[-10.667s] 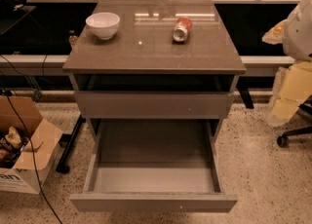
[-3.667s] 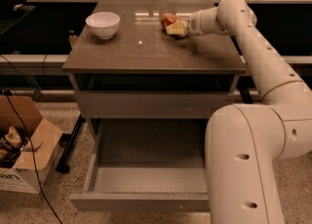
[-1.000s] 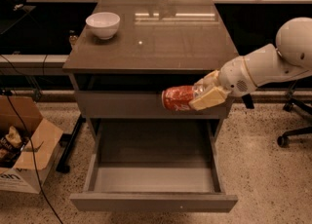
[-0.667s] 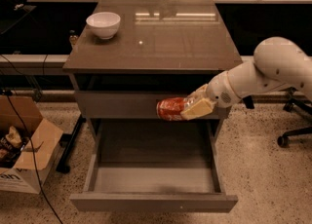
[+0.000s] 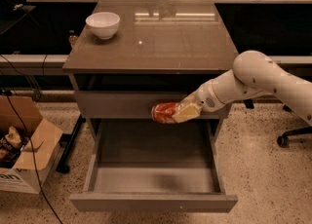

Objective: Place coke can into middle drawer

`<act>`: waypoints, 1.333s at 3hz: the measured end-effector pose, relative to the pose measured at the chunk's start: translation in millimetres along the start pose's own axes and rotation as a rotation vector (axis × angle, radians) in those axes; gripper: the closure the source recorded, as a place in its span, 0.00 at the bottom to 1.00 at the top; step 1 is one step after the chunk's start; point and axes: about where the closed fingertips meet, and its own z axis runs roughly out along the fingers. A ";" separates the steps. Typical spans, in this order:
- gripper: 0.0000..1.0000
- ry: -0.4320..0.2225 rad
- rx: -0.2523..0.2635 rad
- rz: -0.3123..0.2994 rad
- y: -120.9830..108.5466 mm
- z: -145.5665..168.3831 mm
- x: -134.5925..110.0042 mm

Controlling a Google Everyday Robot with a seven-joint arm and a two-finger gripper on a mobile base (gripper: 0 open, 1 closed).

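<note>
The gripper [image 5: 177, 113] is clenched on the can [image 5: 163, 112], holding it in the air on its side. The red body sticks out to the left of the pale yellow fingers [image 5: 185, 112], which cover the can's right end. The arm [image 5: 253, 76] reaches in from the right edge, its white elbow level with the table [image 5: 161, 43] top and its wrist sloping down and left to the gripper.

The can hangs in front of the closed grey drawer front [image 5: 117, 103] just under the table top, at that front's lower edge and a little right of its middle. Whether can and front touch cannot be told. Below it the drawer [image 5: 146, 162] is pulled far out toward the camera, its grey floor bare, with low walls on both sides. The can sits above the back part of this drawer, well clear of the floor, and nearer the right wall than the left.

A white bowl [image 5: 103, 24] stands on the table's back left corner, well apart from the gripper. On the speckled floor to the left lies an open cardboard box [image 5: 27, 157] with cables running past it. A chair base [image 5: 291, 137] shows at the right edge.
</note>
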 end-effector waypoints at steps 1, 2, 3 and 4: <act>1.00 0.038 -0.014 0.040 0.0 23.1 24.4; 1.00 0.101 -0.033 0.113 -2.9 58.6 62.0; 1.00 0.159 -0.061 0.190 -2.8 95.4 101.2; 1.00 0.205 -0.090 0.272 2.6 124.2 140.0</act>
